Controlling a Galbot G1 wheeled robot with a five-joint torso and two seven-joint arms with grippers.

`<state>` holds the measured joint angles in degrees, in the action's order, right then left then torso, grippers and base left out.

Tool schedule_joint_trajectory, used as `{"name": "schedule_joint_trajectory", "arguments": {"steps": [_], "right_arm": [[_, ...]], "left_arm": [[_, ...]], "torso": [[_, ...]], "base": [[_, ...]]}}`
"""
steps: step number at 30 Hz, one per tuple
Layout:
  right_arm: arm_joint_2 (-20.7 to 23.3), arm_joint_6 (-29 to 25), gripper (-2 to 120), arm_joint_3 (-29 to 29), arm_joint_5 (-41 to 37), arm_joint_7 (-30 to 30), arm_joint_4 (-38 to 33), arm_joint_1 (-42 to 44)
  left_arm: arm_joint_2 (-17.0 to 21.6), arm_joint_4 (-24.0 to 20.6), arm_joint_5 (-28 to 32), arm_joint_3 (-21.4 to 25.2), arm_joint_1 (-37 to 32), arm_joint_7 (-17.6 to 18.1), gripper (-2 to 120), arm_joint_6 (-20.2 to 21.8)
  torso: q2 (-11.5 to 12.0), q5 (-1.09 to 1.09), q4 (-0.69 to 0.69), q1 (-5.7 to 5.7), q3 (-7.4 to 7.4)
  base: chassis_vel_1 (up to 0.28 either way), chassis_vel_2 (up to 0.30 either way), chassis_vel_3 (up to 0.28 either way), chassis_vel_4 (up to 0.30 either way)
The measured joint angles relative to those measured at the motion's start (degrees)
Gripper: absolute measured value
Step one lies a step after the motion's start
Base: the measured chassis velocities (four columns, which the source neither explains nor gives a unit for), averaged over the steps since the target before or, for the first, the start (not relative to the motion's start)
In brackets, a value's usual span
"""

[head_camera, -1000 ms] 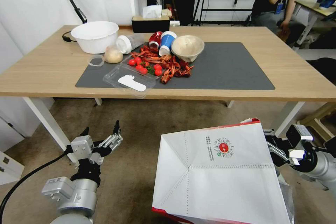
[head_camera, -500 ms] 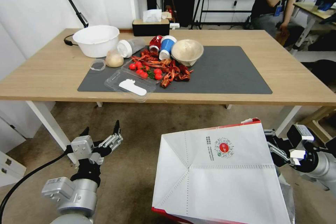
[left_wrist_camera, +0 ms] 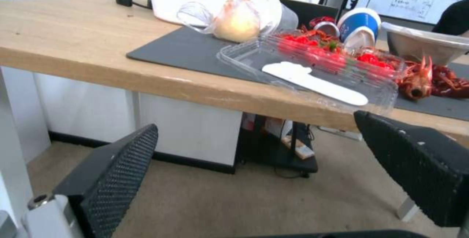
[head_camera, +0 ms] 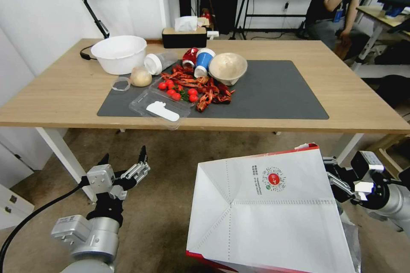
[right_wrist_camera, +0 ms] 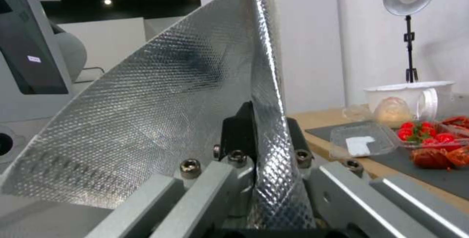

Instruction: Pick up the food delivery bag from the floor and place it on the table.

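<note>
**Bag held off the carpet, short of the table**

Foil is what the right wrist view adds: the silver lining of the food delivery bag (right_wrist_camera: 161, 120) folds to a sharp edge that runs down between the right gripper (right_wrist_camera: 256, 130) fingers, which are clamped on it. The head view hides that pinch behind the bag's white bottom panel (head_camera: 273, 217), tipped toward the camera with its round red logo up; the bag hangs low in front of the table (head_camera: 354, 98), above the floor (head_camera: 171, 158), its lower corner cut off by the frame.

The left gripper (head_camera: 124, 163) hovers low beside the table's white leg, fingers spread wide and holding nothing. Its wrist view looks over the table edge at a clear plastic clamshell tray (left_wrist_camera: 313, 69) overhanging the dark mat, cherry tomatoes (left_wrist_camera: 317, 49) and crayfish (left_wrist_camera: 430, 80) behind it.
</note>
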<state>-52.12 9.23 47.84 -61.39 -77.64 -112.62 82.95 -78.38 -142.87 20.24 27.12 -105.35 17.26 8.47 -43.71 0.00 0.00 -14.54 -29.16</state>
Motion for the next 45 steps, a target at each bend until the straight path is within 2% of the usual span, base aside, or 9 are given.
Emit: {"name": "schedule_joint_trajectory", "arguments": {"steps": [29,37,45], "right_arm": [[0.23,-0.04,0,-0.05,-0.10,0.08,0.24,0.00],[0.29,-0.04,0,-0.03,-0.11,0.12,0.29,-0.07],[-0.25,-0.07,0,-0.38,-0.01,0.19,0.26,-0.18]], "left_arm": [[0.34,0.38,0.15,-0.03,0.19,0.06,100,-0.04],[0.35,0.46,0.15,-0.05,0.24,0.06,100,-0.04],[0.39,0.40,0.13,0.08,0.26,0.02,100,-0.04]], "torso": [[-4.71,0.00,0.00,-1.99,-2.74],[-7.19,0.00,0.00,-3.00,-4.20],[-10.69,0.00,0.00,-4.54,-6.17]], "base": [[0.000,0.000,0.000,0.000],[0.000,0.000,0.000,0.000],[0.000,0.000,0.000,0.000]]}}
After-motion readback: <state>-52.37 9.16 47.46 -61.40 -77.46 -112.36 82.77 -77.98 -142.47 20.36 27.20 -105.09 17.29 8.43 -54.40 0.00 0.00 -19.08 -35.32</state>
